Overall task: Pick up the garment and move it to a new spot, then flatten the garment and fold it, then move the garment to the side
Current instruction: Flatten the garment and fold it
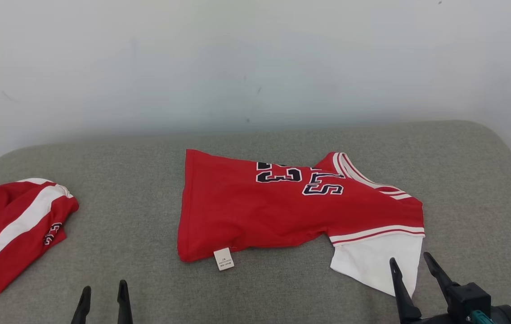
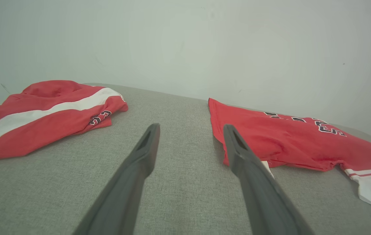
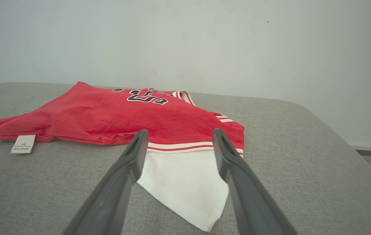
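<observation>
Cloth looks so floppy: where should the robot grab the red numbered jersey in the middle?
Probably the white sleeve of the red jersey: it juts flat toward the robot, just ahead of the open right gripper. Come from the near side, low over the grey cushion.

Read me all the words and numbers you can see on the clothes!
"33": black figures on the red jersey, partly folded under, so not sure.
"S5": black letters beside them, lying on their side, not sure.
White tag on the jersey's hem: print too small to read.
Small black mark on the red and white garment: too small to read.
</observation>
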Controlling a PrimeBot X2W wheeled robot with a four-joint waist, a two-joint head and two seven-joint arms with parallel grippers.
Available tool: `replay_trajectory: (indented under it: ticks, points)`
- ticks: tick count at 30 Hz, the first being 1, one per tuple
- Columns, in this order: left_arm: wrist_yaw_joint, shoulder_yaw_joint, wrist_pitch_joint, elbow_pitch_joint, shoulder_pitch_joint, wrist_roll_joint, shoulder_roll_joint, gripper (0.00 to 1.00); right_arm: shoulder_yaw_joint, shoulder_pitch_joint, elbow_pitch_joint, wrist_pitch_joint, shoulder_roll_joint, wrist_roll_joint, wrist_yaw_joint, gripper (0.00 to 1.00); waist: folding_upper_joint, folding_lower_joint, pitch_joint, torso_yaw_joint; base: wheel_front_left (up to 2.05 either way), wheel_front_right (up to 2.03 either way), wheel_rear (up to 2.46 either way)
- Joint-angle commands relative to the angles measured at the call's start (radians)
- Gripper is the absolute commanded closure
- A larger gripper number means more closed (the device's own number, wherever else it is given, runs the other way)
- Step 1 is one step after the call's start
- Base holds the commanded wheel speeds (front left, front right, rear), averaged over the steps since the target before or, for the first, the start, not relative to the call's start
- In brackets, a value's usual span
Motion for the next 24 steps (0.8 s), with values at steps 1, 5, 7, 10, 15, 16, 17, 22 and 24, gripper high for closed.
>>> replay_trajectory:
  ticks: [1, 5, 7, 10, 15, 16, 17, 22, 24]
  points:
    - [0.002, -0.001, -0.001, -0.006, 0.015, -0.002, -0.001, 0.00, 0.002, 0.008, -0.002, -0.002, -0.001, 0.006, -0.003, 0.00, 0.0001, 0.0002, -0.003, 0.001, 0.00, 0.00, 0.00]
    - [0.012, -0.009, -0.001, -0.013, 0.026, -0.017, -0.001, 0.00, 0.005, 0.015, -0.005, 0.000, 0.003, 0.012, -0.003, 0.00, 0.0001, 0.0002, -0.008, 0.003, 0.00, 0.00, 0.00]
    - [0.018, -0.012, -0.001, -0.016, 0.033, -0.020, -0.001, 0.00, 0.004, 0.017, -0.007, 0.000, 0.005, 0.015, -0.003, 0.00, 0.0001, 0.0002, -0.009, 0.003, 0.00, 0.00, 0.00]
    - [0.019, -0.018, -0.001, -0.020, 0.035, -0.016, -0.001, 0.00, 0.003, 0.019, -0.010, -0.001, 0.010, 0.014, -0.003, 0.00, 0.0001, 0.0002, -0.008, 0.002, 0.00, 0.00, 0.00]
    - [0.020, -0.023, -0.001, -0.022, 0.037, -0.013, -0.001, 0.00, 0.001, 0.023, -0.014, -0.002, 0.018, 0.009, -0.003, 0.00, 0.0001, 0.0002, -0.004, -0.001, 0.00, 0.00, 0.00]
    - [0.021, -0.024, -0.001, -0.023, 0.037, -0.012, -0.001, 0.00, 0.000, 0.023, -0.014, -0.002, 0.019, 0.009, -0.003, 0.00, 0.0001, 0.0002, -0.003, -0.002, 0.00, 0.00, 0.00]
    - [0.021, -0.025, -0.001, -0.023, 0.038, -0.012, -0.001, 0.00, 0.000, 0.022, -0.014, -0.002, 0.021, 0.010, -0.003, 0.00, 0.0001, 0.0002, -0.002, -0.002, 0.00, 0.00, 0.00]
    - [0.026, -0.034, -0.001, -0.021, 0.043, -0.016, -0.001, 0.00, -0.002, 0.019, -0.014, -0.003, 0.025, 0.014, -0.003, 0.00, 0.0001, 0.0002, 0.003, -0.003, 0.00, 0.00, 0.00]
    - [0.027, -0.040, -0.001, -0.013, 0.040, -0.020, -0.001, 0.00, -0.004, 0.014, -0.010, -0.004, 0.026, 0.016, -0.003, 0.00, 0.0001, 0.0002, 0.007, -0.003, 0.00, 0.00, 0.00]
